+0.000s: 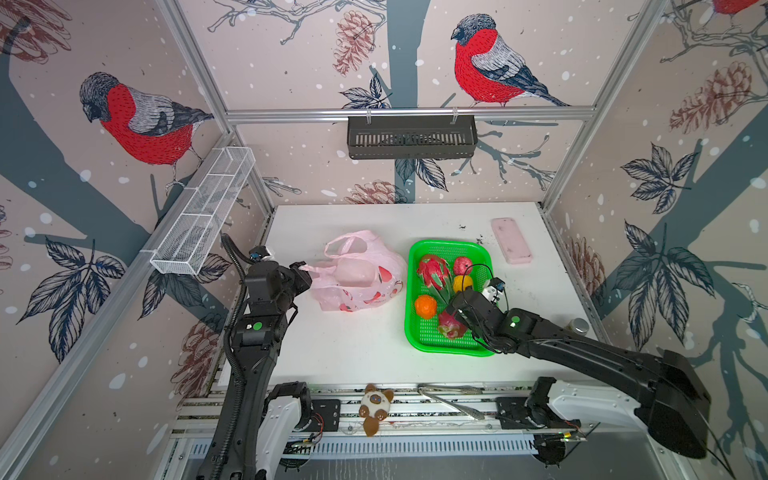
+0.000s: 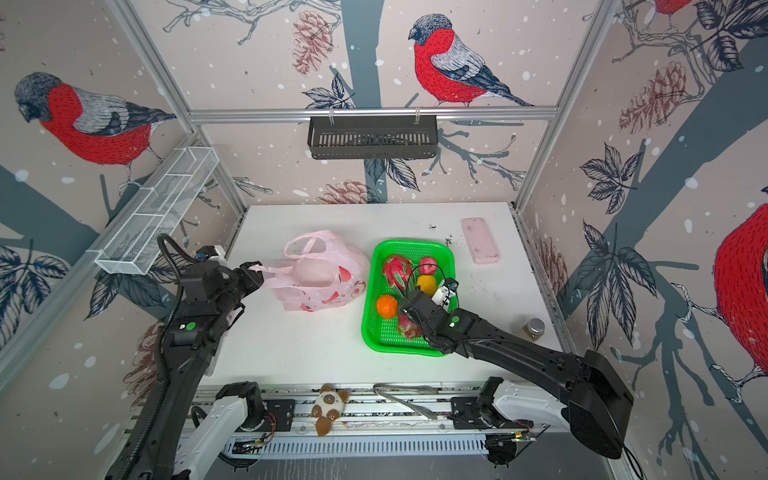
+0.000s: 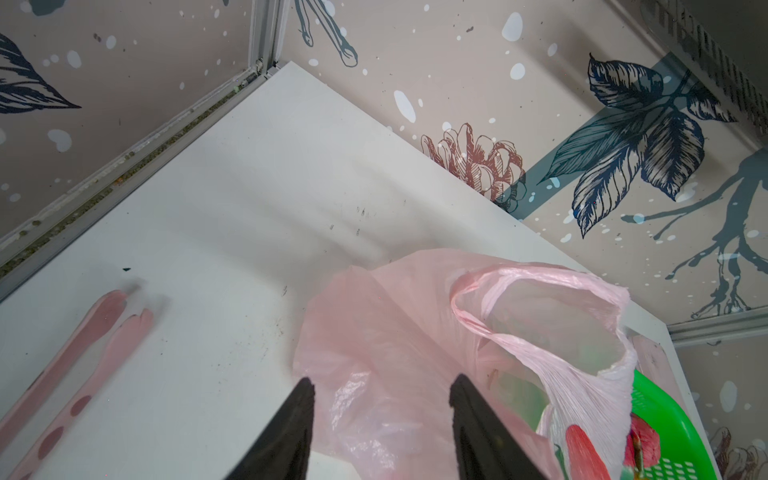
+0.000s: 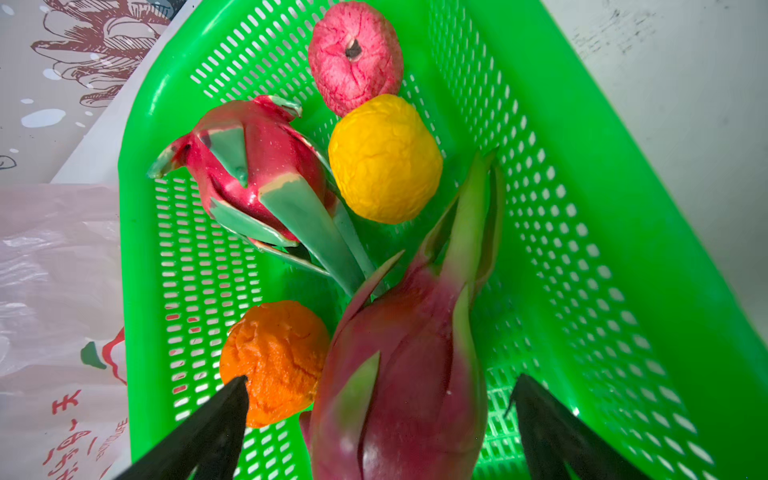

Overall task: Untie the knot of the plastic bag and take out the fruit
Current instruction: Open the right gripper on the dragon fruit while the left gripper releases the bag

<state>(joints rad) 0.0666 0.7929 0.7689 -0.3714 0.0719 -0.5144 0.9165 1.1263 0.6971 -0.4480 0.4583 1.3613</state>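
The pale pink plastic bag (image 1: 361, 278) (image 2: 324, 282) lies slumped left of centre, its two loop handles apart; the knot does not show. My left gripper (image 1: 301, 268) (image 3: 382, 380) sits at the bag's left handle, jaws apart, with loose plastic (image 3: 395, 332) lying between them. The fruit is in the green basket (image 1: 451, 245) (image 4: 623, 208): two dragon fruits (image 4: 257, 166) (image 4: 407, 374), a red one (image 4: 355, 54), a yellow one (image 4: 384, 160) and an orange one (image 4: 274, 357). My right gripper (image 1: 451, 309) (image 4: 382, 379) straddles the nearer dragon fruit, open, with gaps on both sides.
A flat pink slab (image 1: 511, 241) lies at the back right, a small jar (image 1: 578, 326) near the right edge. Metal tongs (image 1: 451, 399) and a plush toy (image 1: 375, 407) rest on the front rail. A white wire shelf (image 1: 203, 216) and a black rack (image 1: 411, 137) hang on the walls.
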